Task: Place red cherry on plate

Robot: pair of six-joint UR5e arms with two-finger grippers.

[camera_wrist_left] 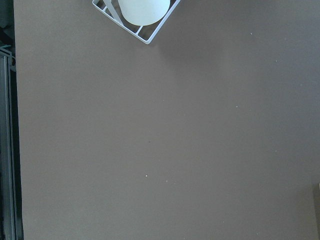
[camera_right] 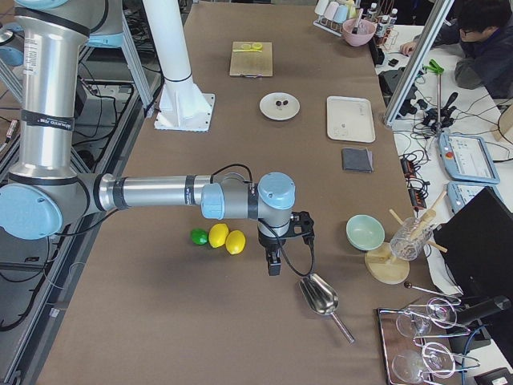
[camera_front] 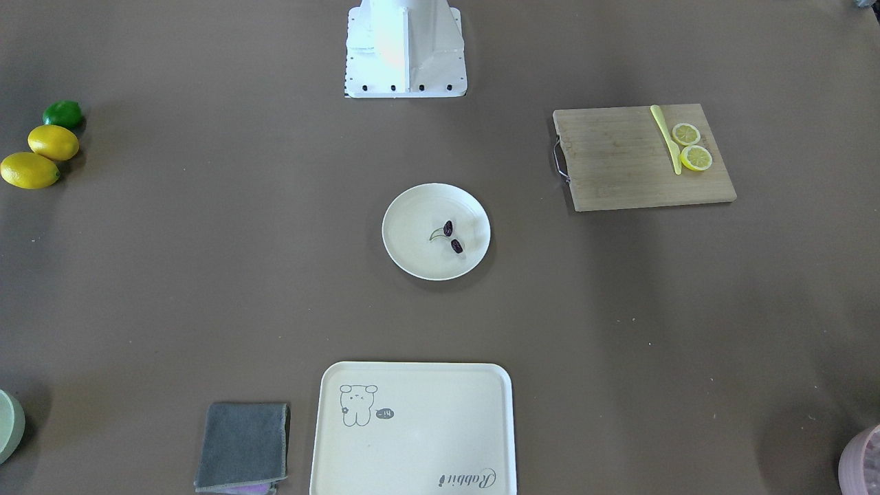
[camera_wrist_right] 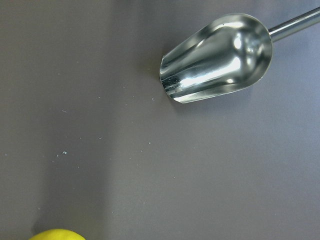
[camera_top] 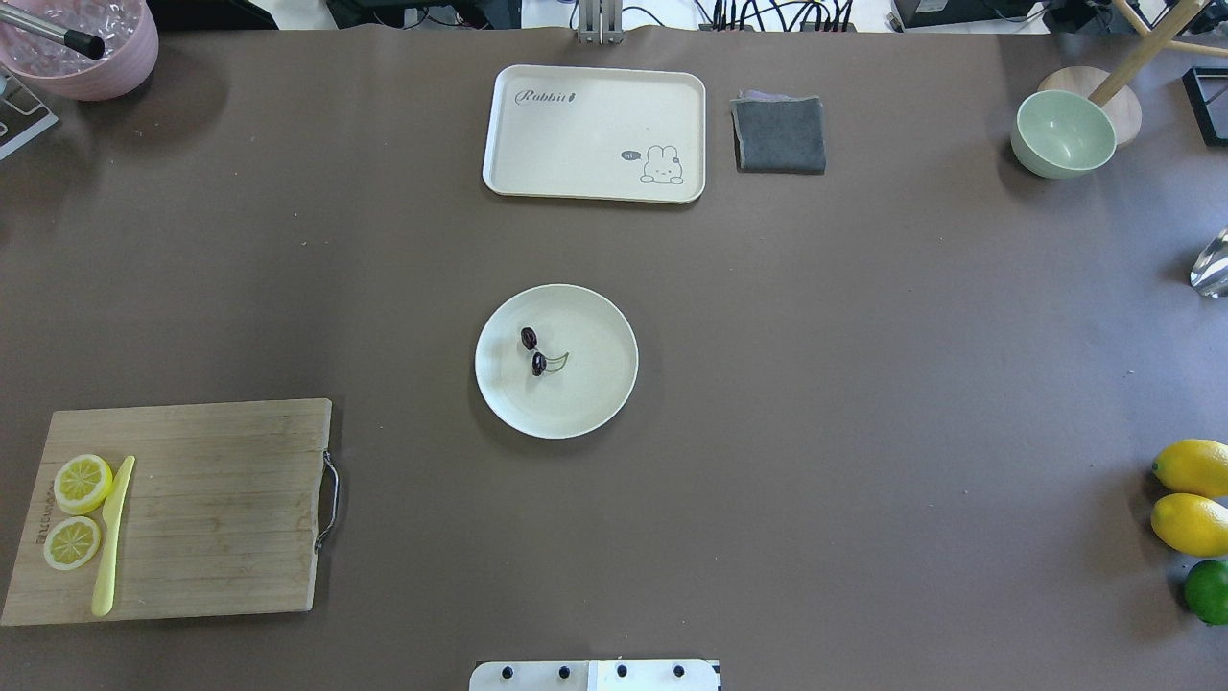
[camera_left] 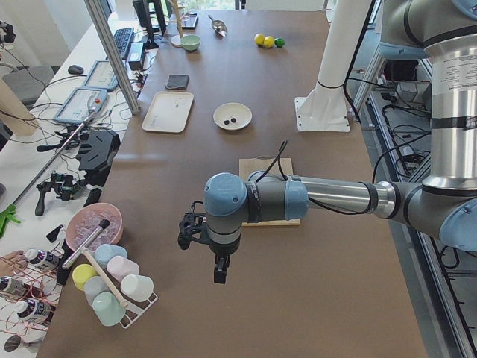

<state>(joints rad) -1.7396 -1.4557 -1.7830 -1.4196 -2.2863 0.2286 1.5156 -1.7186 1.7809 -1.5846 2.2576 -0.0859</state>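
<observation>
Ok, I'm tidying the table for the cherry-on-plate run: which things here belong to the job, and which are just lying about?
Job:
red cherries, already lying on the plate

Lying about:
rabbit tray, grey cloth, cutting board with lemon slices and yellow knife, whole lemons, lime, green bowl, metal scoop

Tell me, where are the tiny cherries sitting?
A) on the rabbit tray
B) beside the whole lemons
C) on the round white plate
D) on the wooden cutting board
C: the red cherries lie inside the rim of the plate, in the middle of the table.
</observation>
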